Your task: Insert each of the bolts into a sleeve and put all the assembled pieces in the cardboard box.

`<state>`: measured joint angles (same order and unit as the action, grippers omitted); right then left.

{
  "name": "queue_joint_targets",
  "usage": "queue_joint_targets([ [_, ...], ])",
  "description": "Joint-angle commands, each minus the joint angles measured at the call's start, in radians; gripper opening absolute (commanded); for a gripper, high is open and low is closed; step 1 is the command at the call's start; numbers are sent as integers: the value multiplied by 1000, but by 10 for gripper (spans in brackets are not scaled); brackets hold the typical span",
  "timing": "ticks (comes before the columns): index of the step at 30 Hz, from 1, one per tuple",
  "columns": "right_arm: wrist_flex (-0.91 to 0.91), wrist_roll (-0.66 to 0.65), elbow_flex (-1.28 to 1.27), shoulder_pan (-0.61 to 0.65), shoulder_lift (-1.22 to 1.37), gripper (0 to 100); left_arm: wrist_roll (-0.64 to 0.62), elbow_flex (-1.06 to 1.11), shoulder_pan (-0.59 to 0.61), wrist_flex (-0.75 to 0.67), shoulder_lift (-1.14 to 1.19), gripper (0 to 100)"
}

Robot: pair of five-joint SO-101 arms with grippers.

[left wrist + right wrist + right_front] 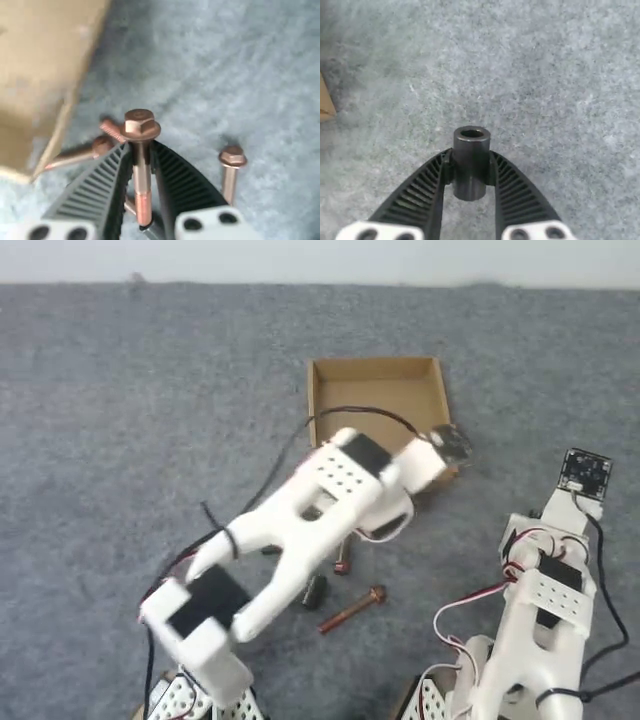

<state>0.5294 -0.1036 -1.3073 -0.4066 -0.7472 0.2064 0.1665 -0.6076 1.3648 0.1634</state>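
White left arm (300, 510) runs from the near left corner of the grey felt-covered worktop (120, 440) toward its middle. Left end effector (141, 150) is closed on a copper hex-flange bolt (141, 125); ribbed black fingers (100, 185) clamp the shank and the head sticks out past the tips; cannot tell if the held bolt touches the felt.

Open brown cardboard box (376, 368) sits mid-worktop toward the far edge; the left arm's wrist overlaps its near wall in the high view.

Loose parts lie on the felt between the box and the near edge. A copper bolt by the box corner (75, 156) lies flat. A threaded copper shank (111, 131) lies just beside it, right behind the held head; cannot tell if they touch. A long copper bolt (352, 610) lies diagonally, clear of the arm. A short dark cylindrical piece (315, 590) lies just beside it at the arm's edge. Another copper bolt (343, 560) is partly hidden under the arm.

White right arm (545, 610) stands at the near right corner, well apart from the loose parts. Right end effector (470, 155) is closed on a dark metal cylindrical sleeve (470, 175); it is gripped at mid-body with the open bore facing the wrist camera, over bare felt.
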Motion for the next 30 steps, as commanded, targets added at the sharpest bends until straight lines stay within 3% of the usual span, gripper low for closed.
queue_joint_targets([
  [1, -21, 2, 6, 15, -38, 9, -64, 54, 91, -77, -153, 10],
  [10, -21, 2, 2, 16, -38, 9, -295, 294, 434, -284, -267, 10],
  [15, -21, 2, 0, 21, -38, 9, -361, 441, 585, -420, -304, 11],
  [20, -13, -46, -2, 44, -38, 9, -385, 510, 660, -489, -299, 15],
  [25, -13, -55, -9, 48, -38, 7, -496, 519, 736, -486, -298, 124],
  [30, -13, -57, -11, 48, -38, 7, -496, 539, 743, -486, -298, 162],
])
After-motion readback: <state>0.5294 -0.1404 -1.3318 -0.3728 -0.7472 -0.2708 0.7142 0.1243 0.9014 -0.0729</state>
